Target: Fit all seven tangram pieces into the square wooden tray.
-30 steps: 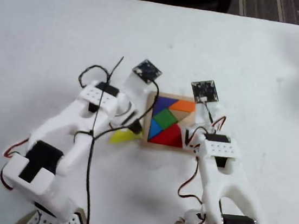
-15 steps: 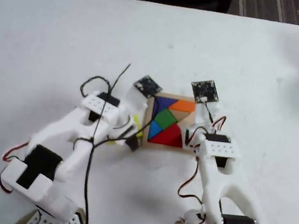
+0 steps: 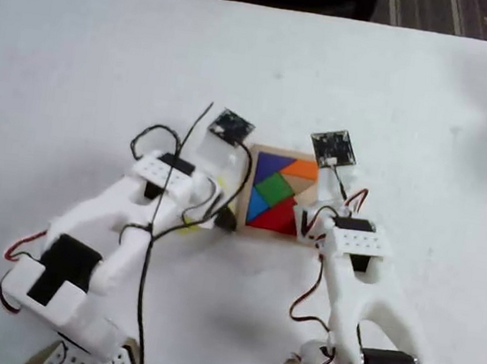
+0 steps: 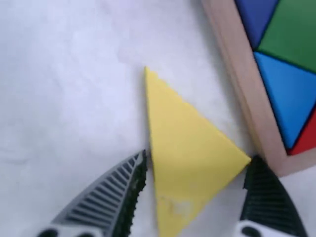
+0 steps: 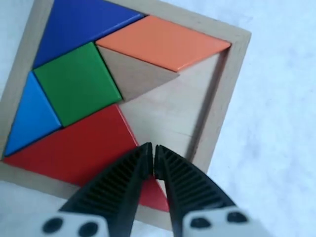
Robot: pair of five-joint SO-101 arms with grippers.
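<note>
Left gripper [image 4: 195, 197], jaws spread, straddles the triangle [image 4: 187, 148] — it lies just outside one tray [image 4: 232, 64] edge, while the bare gap [image 5: 165, 118] sits along the opposite edge.

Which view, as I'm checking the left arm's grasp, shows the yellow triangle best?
The left wrist view: the yellow triangle lies flat between the fingers of the left gripper, beside the wooden tray corner. In the high view the left arm covers most of it. The right wrist view faces the tray's inside.
</note>
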